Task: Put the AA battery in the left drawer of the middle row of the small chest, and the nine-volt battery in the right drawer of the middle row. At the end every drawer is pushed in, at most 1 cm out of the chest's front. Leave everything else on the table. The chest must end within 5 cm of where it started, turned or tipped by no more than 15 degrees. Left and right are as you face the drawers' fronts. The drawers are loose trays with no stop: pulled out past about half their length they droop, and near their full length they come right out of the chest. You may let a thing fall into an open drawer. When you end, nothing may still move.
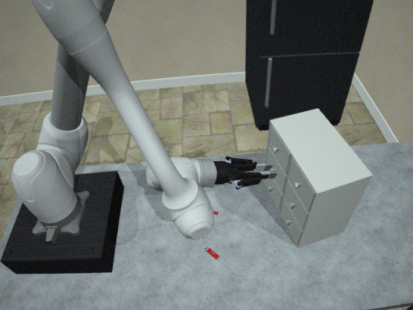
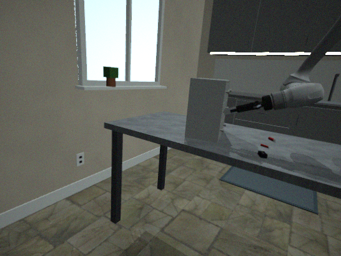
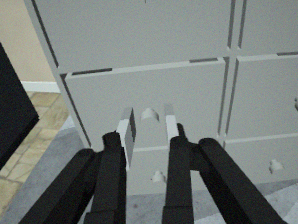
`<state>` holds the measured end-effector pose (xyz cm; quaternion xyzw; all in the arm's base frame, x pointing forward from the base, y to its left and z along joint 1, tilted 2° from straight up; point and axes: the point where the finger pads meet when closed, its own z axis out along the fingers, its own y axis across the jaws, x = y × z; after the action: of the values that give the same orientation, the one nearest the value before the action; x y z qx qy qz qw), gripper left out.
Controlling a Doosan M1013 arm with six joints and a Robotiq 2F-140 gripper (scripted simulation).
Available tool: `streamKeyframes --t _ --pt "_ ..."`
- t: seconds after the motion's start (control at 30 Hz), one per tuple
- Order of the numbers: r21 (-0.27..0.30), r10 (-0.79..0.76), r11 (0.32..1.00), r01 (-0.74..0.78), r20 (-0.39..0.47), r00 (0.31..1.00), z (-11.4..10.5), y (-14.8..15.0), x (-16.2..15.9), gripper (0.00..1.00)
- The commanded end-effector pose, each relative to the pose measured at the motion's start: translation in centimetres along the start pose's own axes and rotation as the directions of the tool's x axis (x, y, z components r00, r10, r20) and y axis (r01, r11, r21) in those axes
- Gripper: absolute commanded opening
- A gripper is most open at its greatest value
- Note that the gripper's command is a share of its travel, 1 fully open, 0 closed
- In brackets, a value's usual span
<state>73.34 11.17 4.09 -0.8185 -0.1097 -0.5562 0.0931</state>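
Observation:
The small white chest [image 1: 318, 175] stands on the grey table, with all its drawers pushed in. My gripper [image 1: 270, 172] reaches level at the left drawer of the middle row [image 3: 147, 99]. In the wrist view the fingers stand narrowly open on either side of that drawer's small knob [image 3: 149, 115], with a gap on each side. A small red cylinder with a silver tip [image 1: 212, 252], which looks like the AA battery, lies on the table near the arm's elbow. A second small red piece [image 1: 215, 212] is partly hidden by the elbow. A small black block [image 2: 262, 153], likely the nine-volt battery, lies near the table's edge.
The arm's black base [image 1: 64, 223] sits at the table's left end. A dark fridge [image 1: 306, 57] stands on the floor behind the chest. The arm's elbow [image 1: 189, 212] hangs low over the table between the base and the chest.

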Motion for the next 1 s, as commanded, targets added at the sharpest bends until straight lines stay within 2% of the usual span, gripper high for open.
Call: streamKeyframes --t 0.0,0.4,0.43,0.97 --pt "0.000 0.000 1.000 0.000 0.000 1.000 0.00 0.00 0.01 0.20" --pt "0.000 0.000 1.000 0.000 0.000 1.000 0.00 0.00 0.01 0.20" --pt "0.000 0.000 1.000 0.000 0.000 1.000 0.00 0.00 0.01 0.08" --pt "0.000 0.000 1.000 0.000 0.000 1.000 0.00 0.00 0.01 0.08"
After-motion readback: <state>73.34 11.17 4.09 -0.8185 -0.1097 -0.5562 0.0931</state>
